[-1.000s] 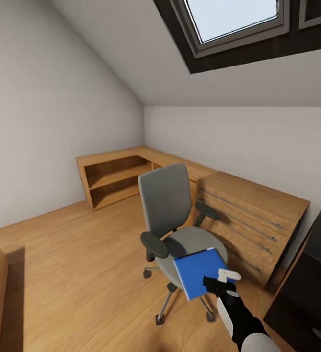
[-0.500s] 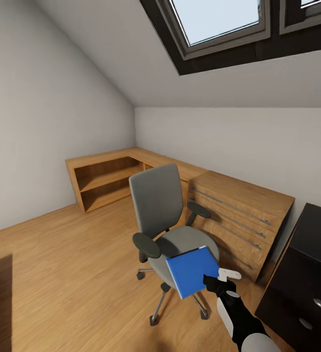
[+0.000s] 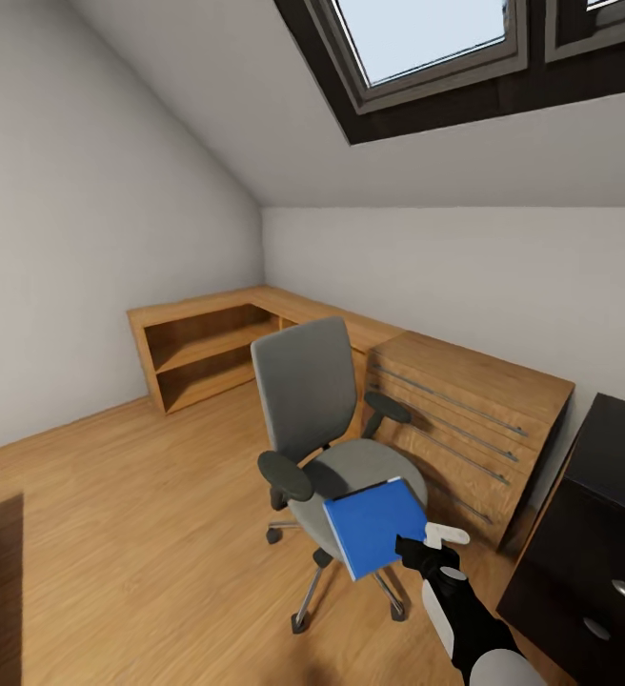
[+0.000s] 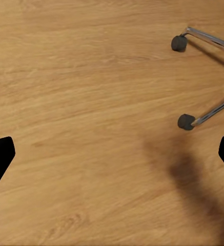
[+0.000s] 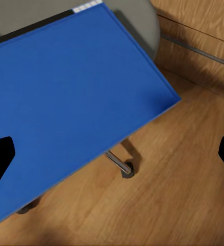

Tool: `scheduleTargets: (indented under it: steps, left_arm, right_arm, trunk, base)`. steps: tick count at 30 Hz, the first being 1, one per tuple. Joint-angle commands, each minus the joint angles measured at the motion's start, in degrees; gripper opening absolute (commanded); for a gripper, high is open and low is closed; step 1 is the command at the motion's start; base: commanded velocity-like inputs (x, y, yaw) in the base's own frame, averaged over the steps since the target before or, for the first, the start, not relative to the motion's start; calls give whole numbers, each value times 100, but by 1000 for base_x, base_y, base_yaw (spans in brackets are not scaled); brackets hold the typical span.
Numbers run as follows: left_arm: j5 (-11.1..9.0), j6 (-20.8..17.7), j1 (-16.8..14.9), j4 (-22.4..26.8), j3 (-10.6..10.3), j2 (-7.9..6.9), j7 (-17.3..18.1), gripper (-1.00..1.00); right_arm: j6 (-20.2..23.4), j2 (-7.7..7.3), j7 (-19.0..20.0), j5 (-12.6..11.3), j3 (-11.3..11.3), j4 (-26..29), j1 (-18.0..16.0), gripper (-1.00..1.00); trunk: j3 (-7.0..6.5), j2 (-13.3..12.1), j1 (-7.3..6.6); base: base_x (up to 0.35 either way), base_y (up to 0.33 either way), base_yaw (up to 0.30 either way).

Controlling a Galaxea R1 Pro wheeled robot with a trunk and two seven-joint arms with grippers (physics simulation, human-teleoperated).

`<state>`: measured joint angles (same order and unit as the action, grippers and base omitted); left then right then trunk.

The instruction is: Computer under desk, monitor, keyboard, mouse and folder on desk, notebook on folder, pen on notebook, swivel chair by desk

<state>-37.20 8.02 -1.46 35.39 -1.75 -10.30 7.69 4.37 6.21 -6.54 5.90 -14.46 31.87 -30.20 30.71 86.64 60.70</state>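
One blue folder (image 3: 377, 527) was lying on the swivel chair (image 3: 327, 448).

The folder's near corner was sticking out over the grey seat edge, beside the wooden drawer unit. The left gripper's (image 4: 112, 154) jaws were spread wide over wooden floor (image 4: 91, 128).

No text, label, brand or number can be read anywhere: the thin bright blue rectangular folder (image 3: 374, 527) has a plain cover, and the wooden drawer unit (image 3: 465, 429) is unmarked
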Motion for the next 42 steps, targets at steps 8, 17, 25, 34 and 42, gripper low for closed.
scheduleTargets:
  steps: [8, 17, 25, 34, 42]
  left_arm:
    - [-60, 15, -4, -6, -18, 1, 24, 100]
    - [-59, 15, -4, -6, -18, 2, 25, 100]
    - [-64, 21, -4, -6, -4, 2, 43, 100]
    - [-68, 33, -4, -6, 6, 2, 48, 100]
    - [-68, 40, -4, -6, 3, 2, 48, 100]
  right_arm:
    - [36, -9, 10, 41, -63, 20, 5, 100]
    - [30, -46, 19, -290, -73, 21, 6, 100]
    - [29, -61, 25, -446, -74, 21, 5, 100]
    - [29, -59, 22, -456, -72, 14, 6, 100]
    - [29, -59, 29, -464, -71, 10, 6, 100]
  trunk:
    - [78, 165, 88]
    - [78, 165, 88]
    - [78, 165, 88]
    - [78, 165, 88]
    - [78, 165, 88]
  base:
    - [0, 0, 0]
    - [0, 0, 0]
    - [0, 0, 0]
    - [-56, 0, 0]
    - [-266, 0, 0]
